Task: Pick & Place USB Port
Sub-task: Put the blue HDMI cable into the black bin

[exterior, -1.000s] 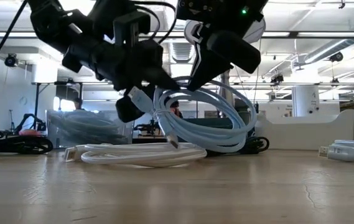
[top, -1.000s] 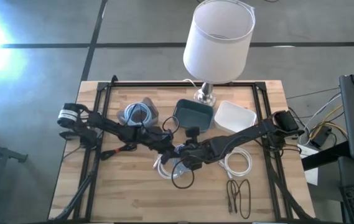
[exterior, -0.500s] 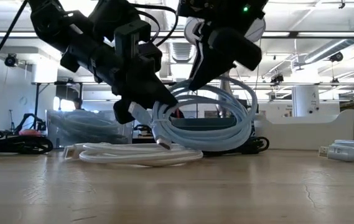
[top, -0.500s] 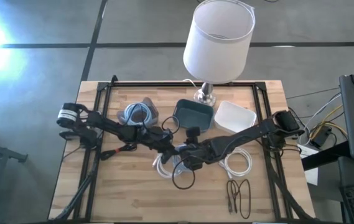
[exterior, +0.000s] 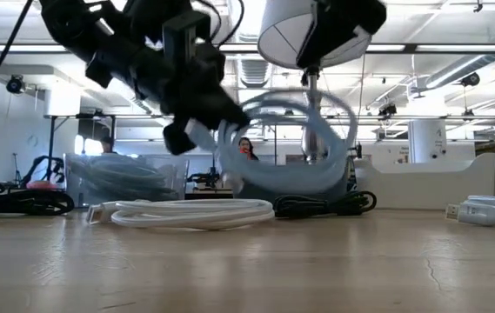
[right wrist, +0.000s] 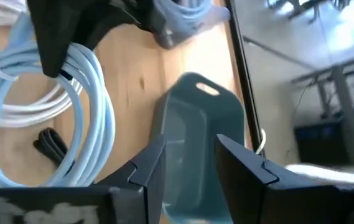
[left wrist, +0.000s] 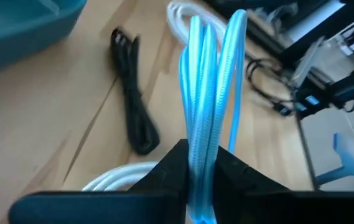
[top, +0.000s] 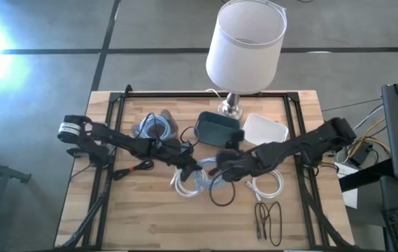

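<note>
- No brand, label or readable writing shows on any item.
- Light blue cable coil (top: 200, 180) — near the middle of the wooden surface (top: 150, 224); in the low view it hangs (exterior: 290, 143) above the wood, and a white cable bundle (exterior: 186, 213) lies flat under it.
- Left gripper (top: 187, 166) — over the middle of the surface; in its wrist view the fingers (left wrist: 170, 171) are pressed onto the blue strands (left wrist: 204, 106), pinching the coil.
- Right gripper (top: 225, 166) — just beside the coil on its right-hand side; its fingers (right wrist: 145, 165) stand spread, nothing between them, with the teal bin (right wrist: 192, 143) in front.
- Change from a second ago: the right gripper then sat against the coil together with the left; it has since let go and drawn back toward the teal bin (top: 216, 128), its arm shifted rightward. The coil now hangs from the left gripper alone, carried higher off the wood.
- Other items: white bin (top: 265, 131) beside the teal one; lamp (top: 246, 43) at the far edge; second white cable coil (top: 267, 185); black cable (top: 268, 220) near the front edge.
</note>
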Robot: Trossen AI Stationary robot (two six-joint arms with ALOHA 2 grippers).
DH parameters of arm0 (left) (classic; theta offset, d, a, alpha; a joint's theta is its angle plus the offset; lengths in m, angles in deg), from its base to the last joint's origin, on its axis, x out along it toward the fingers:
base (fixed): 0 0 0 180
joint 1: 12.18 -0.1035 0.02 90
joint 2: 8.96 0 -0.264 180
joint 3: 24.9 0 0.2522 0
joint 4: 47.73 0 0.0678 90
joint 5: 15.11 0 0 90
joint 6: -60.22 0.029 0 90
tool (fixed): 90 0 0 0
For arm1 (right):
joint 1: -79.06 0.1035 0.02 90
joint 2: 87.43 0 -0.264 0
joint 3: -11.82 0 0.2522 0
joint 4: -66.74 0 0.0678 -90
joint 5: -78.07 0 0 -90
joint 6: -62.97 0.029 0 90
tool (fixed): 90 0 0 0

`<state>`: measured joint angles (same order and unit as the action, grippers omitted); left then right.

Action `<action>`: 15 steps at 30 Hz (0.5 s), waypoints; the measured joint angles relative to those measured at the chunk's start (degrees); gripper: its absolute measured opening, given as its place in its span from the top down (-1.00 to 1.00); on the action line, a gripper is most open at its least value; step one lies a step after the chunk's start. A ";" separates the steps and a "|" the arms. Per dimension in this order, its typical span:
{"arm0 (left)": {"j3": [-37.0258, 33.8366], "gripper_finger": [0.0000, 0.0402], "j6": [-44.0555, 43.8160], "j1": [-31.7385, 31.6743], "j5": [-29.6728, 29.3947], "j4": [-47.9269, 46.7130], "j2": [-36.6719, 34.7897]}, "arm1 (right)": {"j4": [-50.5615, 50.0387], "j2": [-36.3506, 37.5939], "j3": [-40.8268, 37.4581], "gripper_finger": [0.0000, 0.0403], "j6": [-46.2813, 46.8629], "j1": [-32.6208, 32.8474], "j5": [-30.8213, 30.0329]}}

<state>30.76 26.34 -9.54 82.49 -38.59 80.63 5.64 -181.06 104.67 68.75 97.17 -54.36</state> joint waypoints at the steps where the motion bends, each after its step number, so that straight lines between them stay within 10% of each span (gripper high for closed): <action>1: 0.18 0.74 0.59 0.00 0.01 -0.01 -0.66 | -0.91 1.11 -0.32 0.34 1.89 0.02 0.00; 9: 1.98 0.81 6.10 -0.13 -1.39 -10.75 -11.79 | -1.60 7.56 -5.93 0.40 10.26 0.41 0.23; 15: 2.09 0.74 8.22 -0.24 -14.17 -27.75 -24.66 | 0.14 8.06 -10.83 0.45 12.65 0.39 0.36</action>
<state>32.85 34.56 -9.78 68.32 -66.34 55.97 5.79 -173.00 93.83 81.39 97.56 -54.00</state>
